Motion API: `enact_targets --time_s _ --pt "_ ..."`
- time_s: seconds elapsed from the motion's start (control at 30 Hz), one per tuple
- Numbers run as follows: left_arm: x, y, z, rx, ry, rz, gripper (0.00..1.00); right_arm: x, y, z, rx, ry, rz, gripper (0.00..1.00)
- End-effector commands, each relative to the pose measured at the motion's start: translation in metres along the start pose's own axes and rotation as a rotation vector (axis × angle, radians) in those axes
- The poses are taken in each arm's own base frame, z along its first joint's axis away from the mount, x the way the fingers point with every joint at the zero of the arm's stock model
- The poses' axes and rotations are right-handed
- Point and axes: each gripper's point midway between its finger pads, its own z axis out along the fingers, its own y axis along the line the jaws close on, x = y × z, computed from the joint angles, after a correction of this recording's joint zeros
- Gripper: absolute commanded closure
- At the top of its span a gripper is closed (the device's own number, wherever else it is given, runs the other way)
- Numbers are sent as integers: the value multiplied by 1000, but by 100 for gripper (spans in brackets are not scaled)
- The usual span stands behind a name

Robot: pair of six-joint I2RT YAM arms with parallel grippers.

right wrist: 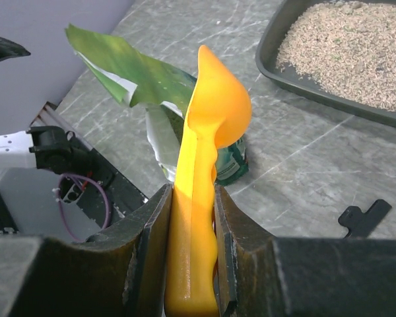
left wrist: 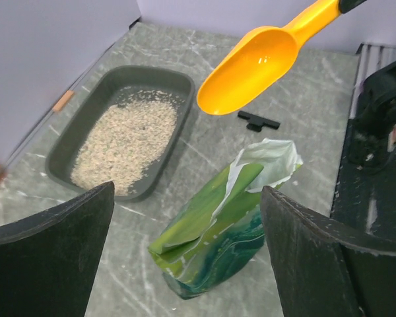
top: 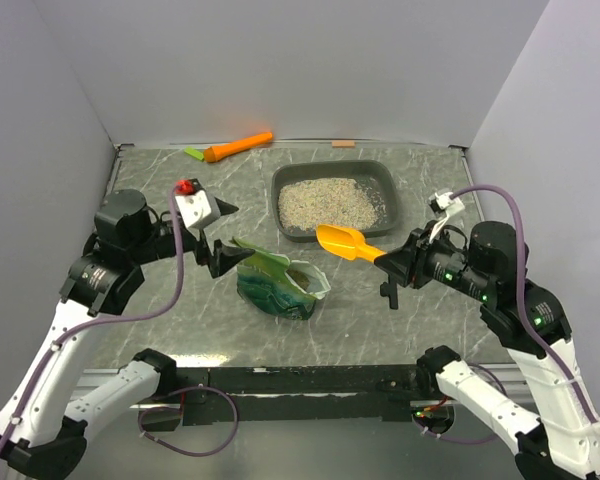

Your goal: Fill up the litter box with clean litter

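1. Right gripper: jaws clamped on the orange scoop handle. Bowl empty, raised over the counter, probably poised to dip.
2. Left gripper: jaws wide apart beside the open green bag, likely to steady it.
3. Beyond: litter box, with clean litter covering most of its floor.

- From the right wrist we see only one corner of the litter box; the top and right edges cut off the rest.
- From the left wrist, the orange scoop above the litter box loses its handle end at the top edge.
- The green bag in front of the litter box hides most of its contents from us.
- The small black piece in front of the litter box is too small for us to name.
- So is the tan bit behind the litter box.
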Motion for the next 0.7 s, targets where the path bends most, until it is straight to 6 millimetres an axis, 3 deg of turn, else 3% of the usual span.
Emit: enact_targets --time_s 0.0,0.13,0.2,0.37,0.67 --pt "14 7 3 -41 85 132 4 7 2 -5 -18 -19 -4 100" --pt "41 2 20 -34 169 172 5 20 2 -2 -40 -2 4 100" --pt "53 11 25 -85 219 201 7 21 1 -2 -36 -9 -2 100" --pt "55 11 33 -92 233 256 7 29 -4 -7 -19 -18 -7 100" --pt "84 1 46 -28 342 243 9 34 -5 -9 -19 -18 -16 100"
